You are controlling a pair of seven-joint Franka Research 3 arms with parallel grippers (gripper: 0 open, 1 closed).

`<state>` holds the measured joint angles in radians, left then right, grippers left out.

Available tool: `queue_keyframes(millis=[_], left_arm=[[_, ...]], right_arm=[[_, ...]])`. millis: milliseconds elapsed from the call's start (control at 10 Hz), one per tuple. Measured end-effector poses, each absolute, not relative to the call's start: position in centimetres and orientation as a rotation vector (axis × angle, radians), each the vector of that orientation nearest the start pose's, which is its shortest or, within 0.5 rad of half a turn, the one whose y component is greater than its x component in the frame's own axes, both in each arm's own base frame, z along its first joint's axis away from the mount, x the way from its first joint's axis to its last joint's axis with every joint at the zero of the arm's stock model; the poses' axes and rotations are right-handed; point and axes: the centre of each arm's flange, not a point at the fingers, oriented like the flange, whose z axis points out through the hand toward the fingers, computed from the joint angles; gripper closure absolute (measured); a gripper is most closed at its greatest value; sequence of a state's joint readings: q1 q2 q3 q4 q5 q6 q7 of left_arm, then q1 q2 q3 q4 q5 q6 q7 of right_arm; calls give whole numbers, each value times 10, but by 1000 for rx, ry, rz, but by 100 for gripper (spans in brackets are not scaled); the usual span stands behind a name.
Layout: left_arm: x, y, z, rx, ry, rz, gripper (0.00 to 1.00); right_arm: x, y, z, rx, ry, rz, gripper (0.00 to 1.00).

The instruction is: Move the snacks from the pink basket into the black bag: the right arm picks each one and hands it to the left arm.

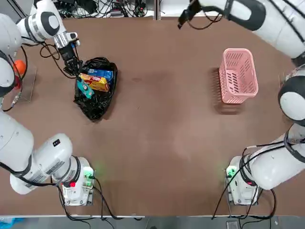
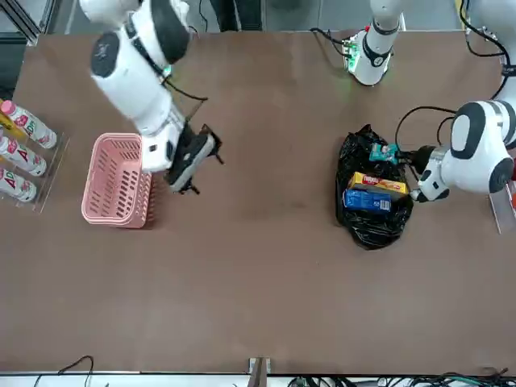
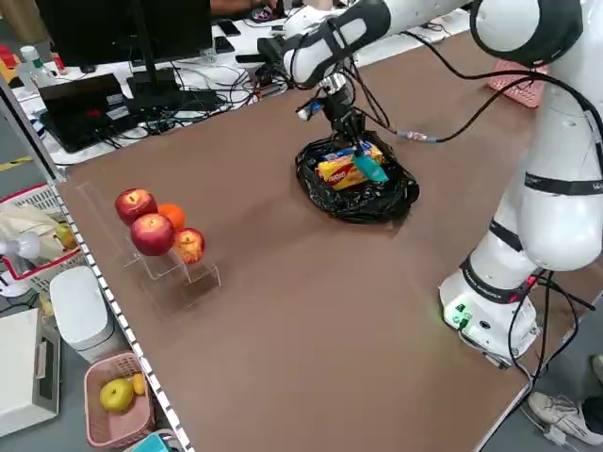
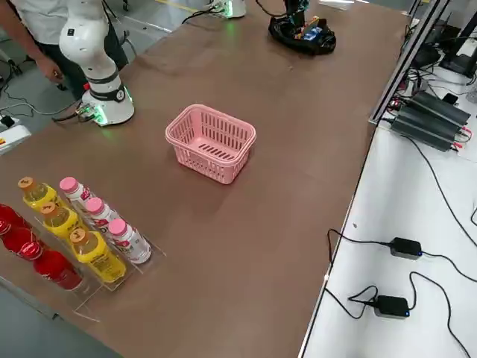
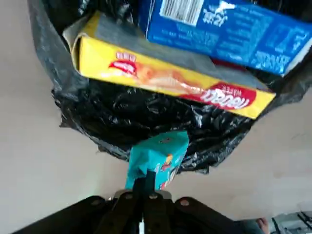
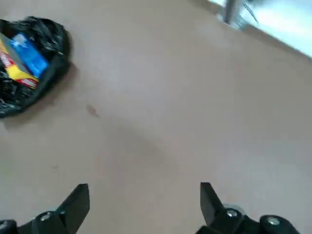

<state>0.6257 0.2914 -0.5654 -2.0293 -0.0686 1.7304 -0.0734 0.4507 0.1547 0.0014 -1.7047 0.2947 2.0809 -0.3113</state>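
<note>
Your left hand [image 5: 145, 187] is clenched on the teal box [image 5: 157, 157], holding it at the rim of the black bag [image 1: 95, 102], which lies near the table's [image 1: 157, 143] far left corner. Inside the bag you can see the blue cookie pack [image 1: 101, 74] and the yellow-orange pack [image 1: 95, 83] lying side by side. Your right hand [image 6: 145, 204] hangs released above bare table near the far edge, holding nothing. The pink basket [image 1: 238, 75] stands upright toward the table's right edge, well apart from the bag, with no packets in it.
</note>
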Motion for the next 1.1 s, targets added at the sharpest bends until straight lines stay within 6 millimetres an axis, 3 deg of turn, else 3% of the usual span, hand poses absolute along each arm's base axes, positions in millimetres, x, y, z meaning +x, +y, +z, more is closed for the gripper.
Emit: queue_keyframes(millis=[200,300,500,600,800,900,1100], left_arm=[[527,27,287,-3240,-220,890,85],[531,26,290,-3246,-226,871,72],[547,21,315,-3275,-228,805,42],[558,21,339,-3284,-230,778,27],[583,25,405,-3311,-220,631,0],[590,25,436,-3320,-211,543,0],[593,24,478,-3297,-197,405,0]], right_arm=[[564,228,519,-2754,-744,-201,0],[559,202,518,-2783,-639,-167,0],[534,156,516,-2826,-449,-76,0],[523,130,517,-2846,-377,-36,0],[507,78,519,-2930,-221,9,0],[499,67,521,-2984,-131,41,0],[482,58,532,-3073,14,99,0]])
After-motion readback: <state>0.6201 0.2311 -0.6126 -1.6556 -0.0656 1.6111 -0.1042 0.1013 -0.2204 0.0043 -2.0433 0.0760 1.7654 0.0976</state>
